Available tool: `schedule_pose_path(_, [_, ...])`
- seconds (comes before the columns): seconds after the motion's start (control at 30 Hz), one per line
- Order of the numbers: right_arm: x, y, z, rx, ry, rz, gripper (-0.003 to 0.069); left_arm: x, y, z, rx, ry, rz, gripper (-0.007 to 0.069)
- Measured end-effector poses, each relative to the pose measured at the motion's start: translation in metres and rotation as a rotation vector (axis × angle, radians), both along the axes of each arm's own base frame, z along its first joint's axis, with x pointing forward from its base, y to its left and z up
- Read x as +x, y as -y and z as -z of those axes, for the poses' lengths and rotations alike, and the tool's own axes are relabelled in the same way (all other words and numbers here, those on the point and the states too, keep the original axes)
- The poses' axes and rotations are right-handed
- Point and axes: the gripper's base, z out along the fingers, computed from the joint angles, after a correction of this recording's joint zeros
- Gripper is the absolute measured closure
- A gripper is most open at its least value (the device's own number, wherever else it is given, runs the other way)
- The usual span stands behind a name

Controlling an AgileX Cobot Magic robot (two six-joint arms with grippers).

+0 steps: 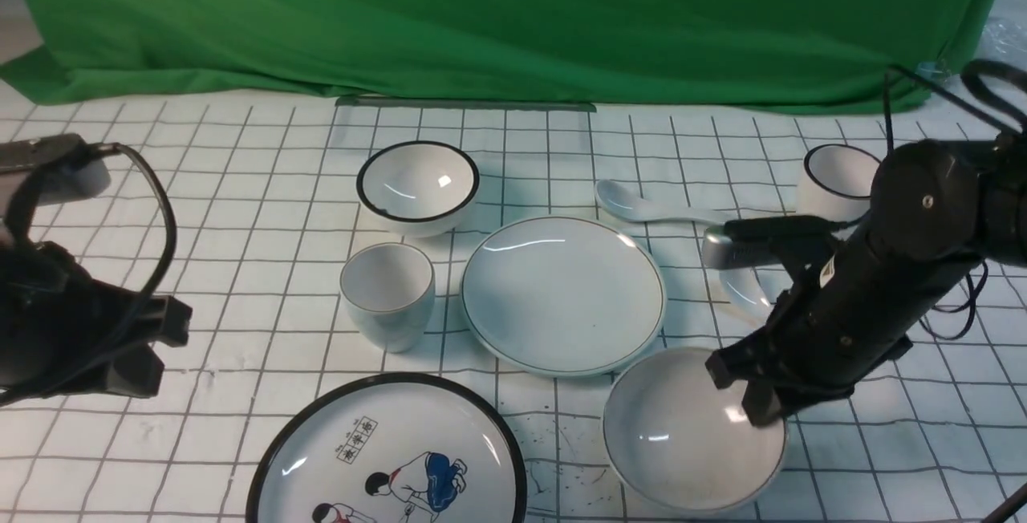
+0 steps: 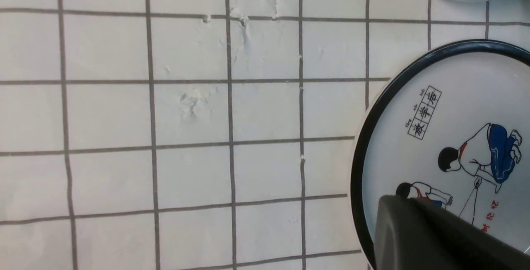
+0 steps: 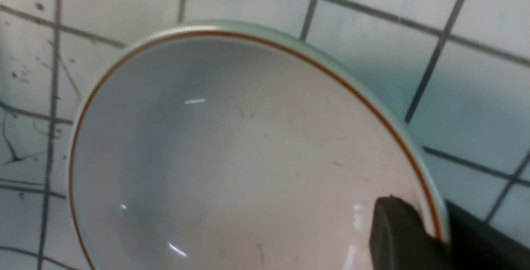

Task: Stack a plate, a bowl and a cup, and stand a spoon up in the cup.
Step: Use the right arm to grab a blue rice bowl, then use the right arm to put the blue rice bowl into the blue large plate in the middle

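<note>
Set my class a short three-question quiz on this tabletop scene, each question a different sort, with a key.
1. Fill in: in the front view, the small handleless pale ceramic cup stands to the ____ of the round pale ceramic plate with a thin green rim.
2. True or false: the wide shallow pale ceramic bowl sits on the plate.
3. The right tool is closed on the rim of: A) the cup B) the bowl C) the plate.
Key: 1 left; 2 false; 3 B.
</note>
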Motion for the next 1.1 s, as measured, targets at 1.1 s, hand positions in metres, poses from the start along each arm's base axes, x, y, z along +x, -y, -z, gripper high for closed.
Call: schedule_pose_path(1.1, [0.129, -0.071, 0.0, 0.138, 0.028, -0.039, 0.0322, 0.007, 0.008, -0.005, -0.074, 0.103, 0.044, 0.0622])
